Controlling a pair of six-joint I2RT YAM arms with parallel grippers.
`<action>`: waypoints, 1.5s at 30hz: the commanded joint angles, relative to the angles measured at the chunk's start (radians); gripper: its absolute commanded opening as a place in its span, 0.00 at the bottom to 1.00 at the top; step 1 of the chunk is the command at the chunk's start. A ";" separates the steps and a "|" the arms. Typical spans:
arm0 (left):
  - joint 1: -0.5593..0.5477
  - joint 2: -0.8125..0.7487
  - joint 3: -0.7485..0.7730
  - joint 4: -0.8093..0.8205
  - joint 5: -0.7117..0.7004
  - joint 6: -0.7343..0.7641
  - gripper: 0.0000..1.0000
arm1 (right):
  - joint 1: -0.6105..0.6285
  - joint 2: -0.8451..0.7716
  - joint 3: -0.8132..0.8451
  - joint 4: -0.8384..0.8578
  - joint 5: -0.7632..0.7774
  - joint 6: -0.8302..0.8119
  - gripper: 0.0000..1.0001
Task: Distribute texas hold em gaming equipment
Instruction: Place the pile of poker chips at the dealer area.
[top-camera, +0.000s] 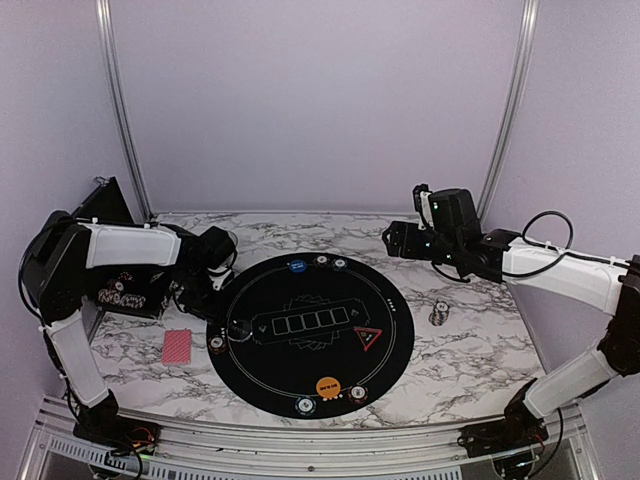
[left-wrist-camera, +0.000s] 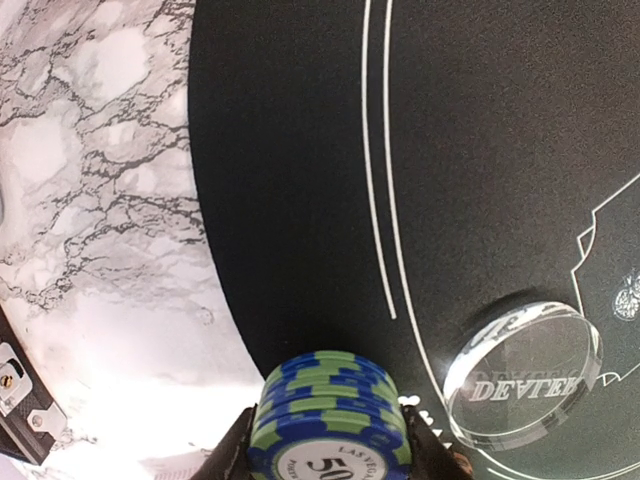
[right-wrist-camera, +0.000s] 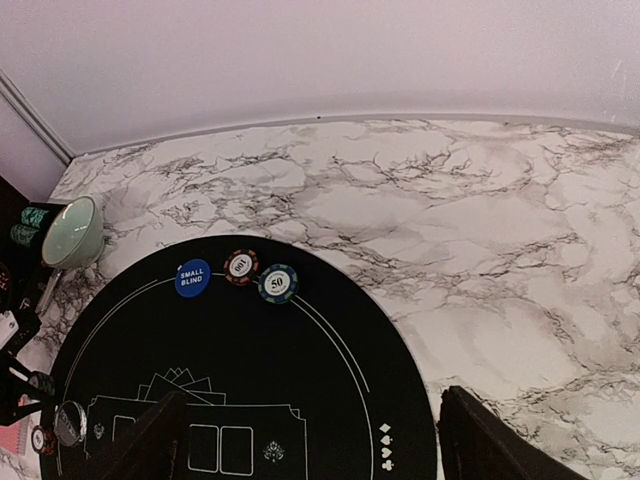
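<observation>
**Currently gripping a chip stack at the mat's left rim**

Clamping a short stack of blue-and-green striped chips (left-wrist-camera: 330, 400) in the left claw (left-wrist-camera: 330, 455), with the fingers narrowed onto the stack's sides and the top chip's face reading 50. Holding that stack at the left rim of the round black mat (top-camera: 290, 372), just beside a clear dealer disc (left-wrist-camera: 525, 370) lying flat on the mat. Not telling from these views whether the stack is touching the mat or hanging above it.

Hovering the right claw (right-wrist-camera: 320, 450) wide and empty near the mat's far right rim, well apart from every piece.

Showing along the far rim a blue small-blind disc (right-wrist-camera: 192, 279), a red-and-white chip (right-wrist-camera: 241, 267) just beside it, and a dark 50 chip (right-wrist-camera: 278, 284) close against that one. Showing at the near rim an orange disc (top-camera: 328, 386) sitting between two single chips (top-camera: 305, 405). Carrying on the mat's right half a red triangle marker (top-camera: 368, 338), and just inside its left rim a lone chip.

Showing on the marble surface (top-camera: 470, 350) a red-backed card (top-camera: 177, 346) lying face down left of the mat and a small chip pile (top-camera: 438, 313) right of the mat, apart from it. Catching in the right wrist view a teal bowl (right-wrist-camera: 72, 232) at the far left, off the mat.
</observation>
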 joint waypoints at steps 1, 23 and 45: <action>0.008 -0.026 -0.015 0.035 0.015 -0.008 0.28 | -0.004 0.002 0.024 0.009 -0.004 0.006 0.83; 0.008 -0.013 -0.045 0.048 0.017 -0.009 0.45 | -0.004 0.004 0.021 0.004 -0.001 0.009 0.83; 0.008 -0.026 0.026 0.026 -0.004 -0.010 0.55 | -0.004 0.005 0.025 -0.002 -0.001 0.008 0.83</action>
